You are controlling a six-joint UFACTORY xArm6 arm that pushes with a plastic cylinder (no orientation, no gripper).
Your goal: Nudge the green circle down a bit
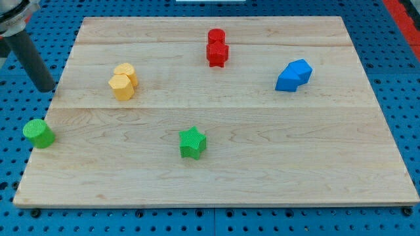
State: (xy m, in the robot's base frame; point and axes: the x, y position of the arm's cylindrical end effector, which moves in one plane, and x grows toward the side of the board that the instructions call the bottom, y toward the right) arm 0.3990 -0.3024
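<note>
The work surface is a pale wooden board (216,164) laid on a blue perforated base (394,39). The arm carries no pincer, so there is nothing to report as apart, together or clamped; it ends in a straight dark rod, and my tip (46,88) stands just off the board's left edge, a bit above the edge's middle, over the perforated base. The task's thing, the green circular plastic block (39,133), an upright short cylinder, sits at the board's left edge, roughly two thirds of the way toward the bottom-left corner, partly overhanging that edge. My tip lies toward the view's top from this block and apart from it, with no contact; this placement suits a downward push, since the rod must meet the block's upper side to drive it toward the bottom edge. The remaining blocks are well clear of that path: the yellow hexagonal and rounded blocks in the upper-left area, the red star-shaped and round blocks near the top edge at centre, the two blue angular blocks (293,75) toward the right edge, and the green star-shaped block (192,143) near the centre, toward the bottom edge. Judged from this layout, the nudge is not yet begun. Because the cylinder sits on the edge, an off-centre push could roll it off the board.
</note>
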